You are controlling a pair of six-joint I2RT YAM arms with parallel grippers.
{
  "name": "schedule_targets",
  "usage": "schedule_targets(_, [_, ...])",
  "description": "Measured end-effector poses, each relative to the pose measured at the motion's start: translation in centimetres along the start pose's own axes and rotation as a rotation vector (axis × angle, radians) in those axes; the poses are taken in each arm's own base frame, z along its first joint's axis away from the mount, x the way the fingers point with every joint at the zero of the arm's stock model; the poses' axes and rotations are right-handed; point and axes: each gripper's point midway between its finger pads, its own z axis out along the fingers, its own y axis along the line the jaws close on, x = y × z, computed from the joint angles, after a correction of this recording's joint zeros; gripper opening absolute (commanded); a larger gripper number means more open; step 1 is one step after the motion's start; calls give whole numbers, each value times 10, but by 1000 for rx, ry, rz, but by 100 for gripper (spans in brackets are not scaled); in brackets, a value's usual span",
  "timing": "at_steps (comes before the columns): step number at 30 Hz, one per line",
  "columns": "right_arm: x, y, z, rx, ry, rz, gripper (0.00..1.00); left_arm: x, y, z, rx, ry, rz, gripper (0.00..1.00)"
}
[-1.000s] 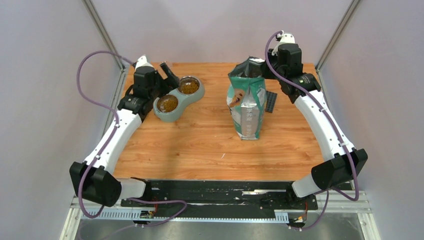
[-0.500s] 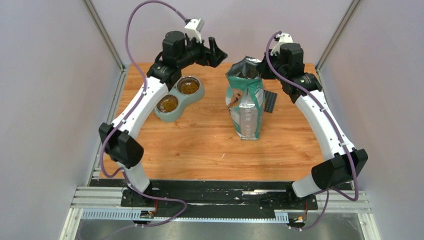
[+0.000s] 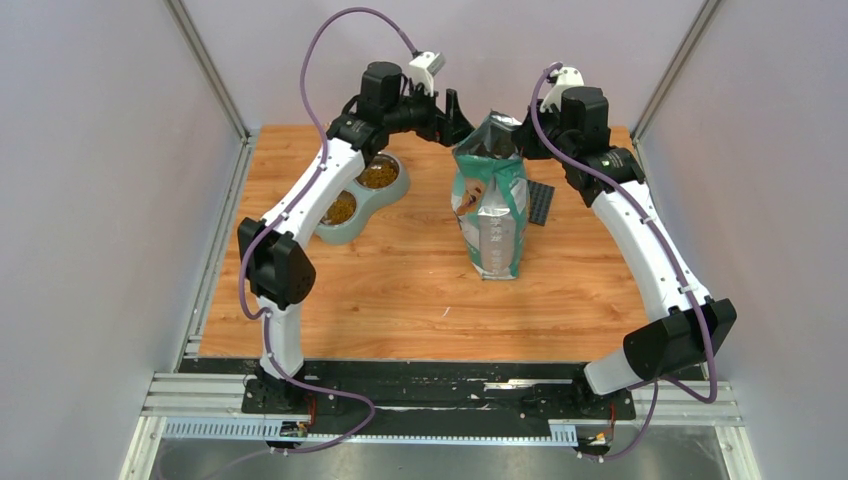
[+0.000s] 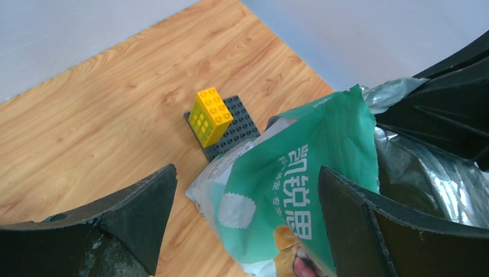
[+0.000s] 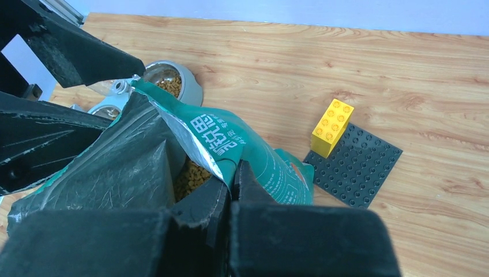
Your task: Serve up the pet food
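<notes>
The pet food shows as brown kibble inside the open bag and in both cups of the grey-green double bowl, at the far cup and the near cup. The green-and-white bag stands upright mid-table. My right gripper is shut on the bag's right rim. My left gripper is open at the bag's upper left; in the left wrist view its jaws straddle the bag's top without touching it. No scoop is in view.
A yellow brick stands on a small dark grey baseplate just right of the bag, also in the right wrist view. The wooden table ends at grey walls on three sides.
My left arm has lifted away from the double bowl and swung right to the bag's top, jaws open. The right gripper and the bag have stayed put.
</notes>
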Motion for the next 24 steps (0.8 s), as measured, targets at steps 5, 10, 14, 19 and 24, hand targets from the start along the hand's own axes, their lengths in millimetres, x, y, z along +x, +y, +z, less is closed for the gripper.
schedule_targets(5, [0, 0, 0, 0, 0, -1, 0, -8, 5, 0, -43, -33, -29, 98])
schedule_targets(10, [0, 0, 0, 0, 0, -1, 0, -23, -1, -3, -41, -73, -54, 95])
schedule_targets(14, [0, 0, 0, 0, 0, -1, 0, -46, -18, -15, -5, -132, -45, 95])
schedule_targets(19, [0, 0, 0, 1, 0, 0, 0, -72, -42, -35, 42, -203, 1, 96])
schedule_targets(24, [0, 0, 0, 1, 0, 0, 0, -72, -55, -35, 65, -178, 50, 88])
